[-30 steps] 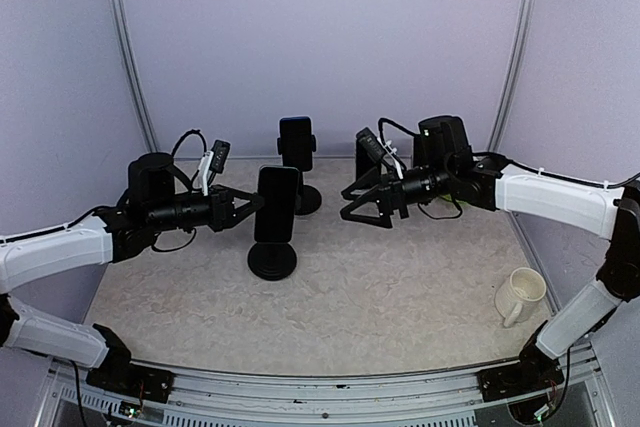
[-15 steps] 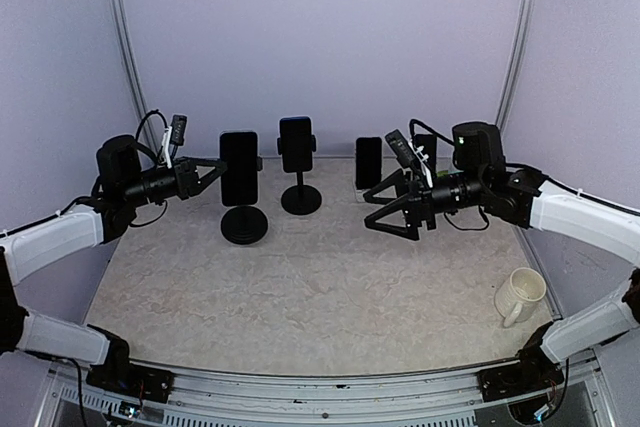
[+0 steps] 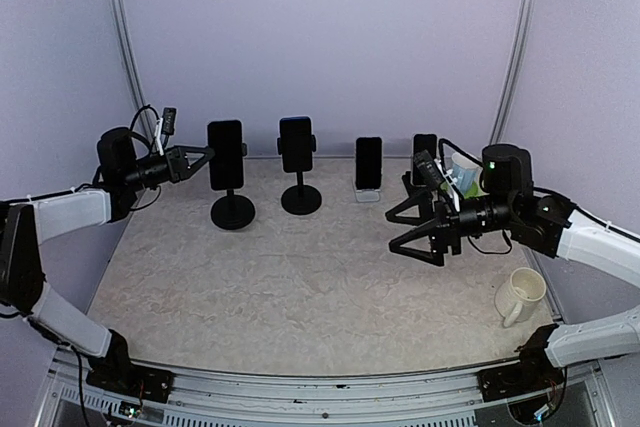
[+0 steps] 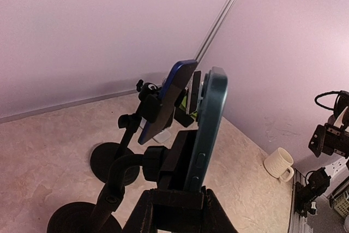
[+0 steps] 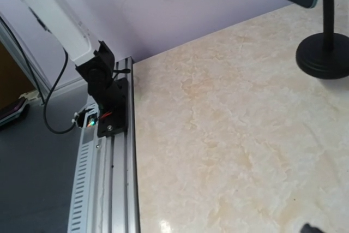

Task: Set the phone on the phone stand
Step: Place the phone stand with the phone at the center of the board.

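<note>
Pale lavender walls point(image 3: 320, 37) enclose a beige marbled bench point(image 3: 300, 297). At the far left, the left hand point(image 3: 203, 160) reaches level toward the back-left area of the bench, its fingers clamped on the side edge of the phone point(image 3: 225, 154). The phone stands upright in the holder of the phone stand point(image 3: 232, 212), whose round black base is at the bench surface near the back wall. Just right of it is a second stand point(image 3: 301, 198) carrying a blue-edged phone point(image 3: 296, 143), also upright. Further right, a third phone point(image 3: 368, 160) stands on a small white base point(image 3: 368, 193), and a fourth phone point(image 3: 425, 145) stands near the back wall, partly behind the right arm. The right hand point(image 3: 392, 235) hangs above the right half of the bench, pointing left, with its fingers spread wide apart and nothing between them. A cream mug point(image 3: 520, 295) sits upright near the right edge, well apart from the phones.
</note>
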Tool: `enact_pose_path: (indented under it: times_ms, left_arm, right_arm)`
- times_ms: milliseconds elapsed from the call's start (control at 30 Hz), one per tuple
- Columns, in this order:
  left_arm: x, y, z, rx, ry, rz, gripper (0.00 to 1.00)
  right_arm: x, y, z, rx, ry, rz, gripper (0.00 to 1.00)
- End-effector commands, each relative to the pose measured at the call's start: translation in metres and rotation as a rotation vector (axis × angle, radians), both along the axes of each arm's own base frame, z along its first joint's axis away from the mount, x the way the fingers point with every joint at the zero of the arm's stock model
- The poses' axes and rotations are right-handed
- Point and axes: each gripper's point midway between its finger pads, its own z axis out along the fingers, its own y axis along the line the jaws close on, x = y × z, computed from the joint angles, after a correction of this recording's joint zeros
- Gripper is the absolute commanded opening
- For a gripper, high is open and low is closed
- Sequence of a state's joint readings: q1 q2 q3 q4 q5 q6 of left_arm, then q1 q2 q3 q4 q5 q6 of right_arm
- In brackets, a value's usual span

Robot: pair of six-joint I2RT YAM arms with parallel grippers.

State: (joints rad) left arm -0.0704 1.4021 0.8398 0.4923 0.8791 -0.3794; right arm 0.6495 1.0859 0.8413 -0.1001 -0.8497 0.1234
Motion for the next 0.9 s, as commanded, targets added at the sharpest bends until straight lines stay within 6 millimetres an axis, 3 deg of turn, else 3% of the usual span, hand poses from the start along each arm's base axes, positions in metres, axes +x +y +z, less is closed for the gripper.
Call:
enact_pose_path:
  times_ms: [0,467,733,867]
  left_arm:
    - [0.009,0.002,0.061,-0.008,-0.258,-0.059,0.00]
    - [0.052,0.019,0.033,-0.028,-0.239,-0.107,0.00]
    - [0.061,0.024,0.034,-0.067,-0.253,-0.127,0.00]
    - [0.063,0.025,0.021,-0.075,-0.234,-0.134,0.00]
  right_arm:
    - [-0.007,-0.012,0.005,0.014,-0.027,-0.031,1.00]
    - [-0.030,-0.034,-0.005,-0.014,-0.024,-0.059,1.00]
    - [-0.043,-0.042,-0.015,-0.016,-0.010,-0.050,1.00]
    - [-0.049,-0.047,-0.020,-0.017,-0.003,-0.057,1.00]
